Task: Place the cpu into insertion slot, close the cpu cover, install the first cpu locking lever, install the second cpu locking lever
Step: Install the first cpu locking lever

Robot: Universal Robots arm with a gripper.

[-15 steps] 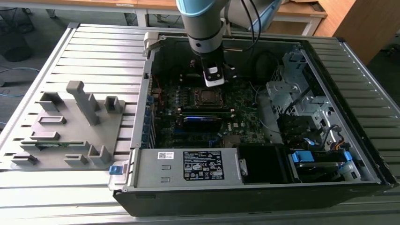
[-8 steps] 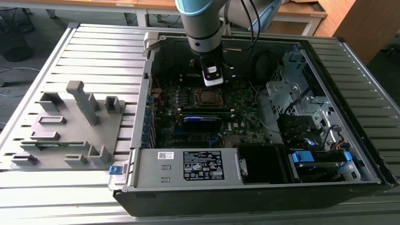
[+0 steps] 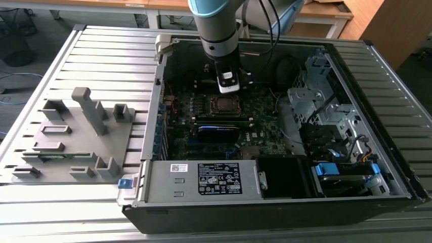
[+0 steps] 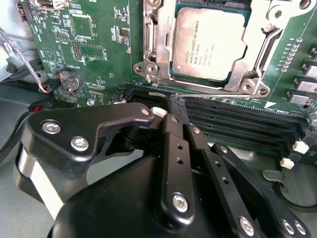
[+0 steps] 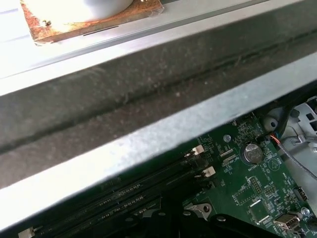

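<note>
The cpu (image 4: 208, 44) lies flat in the insertion slot (image 3: 213, 104), with its silvery-grey top facing up. In the second wrist view, the cpu cover (image 4: 153, 47) is down over it. The metal frame of the cover goes around the chip, and the top of the chip shows through the square window. The slot sits in the green board (image 4: 99, 49) inside the open computer case (image 3: 337, 212), and the case lies on the slatted metal table (image 3: 101, 55).

The claw (image 4: 177, 101) is narrow, with its two black fingers (image 4: 171, 136) drawn together to one tip. The tip is at a thin wire lever (image 4: 213, 92) that runs along the side of the cover nearest to the long black memory slots (image 4: 237, 119). The tip touches or almost touches this wire. I cannot tell if the wire is pinched between the fingers or only pressed by them.

In the exterior view, the arm comes down into the case and the claw (image 3: 228, 87) hangs just beside the slot, on its far side. A round coin battery (image 4: 69, 79) sits on the board near the claw. A grey fixture (image 3: 74, 136) with upright posts stands on the table at the exterior view's left, close beside the case. A metal power supply box (image 3: 202, 177) fills the near part of the case.
</note>
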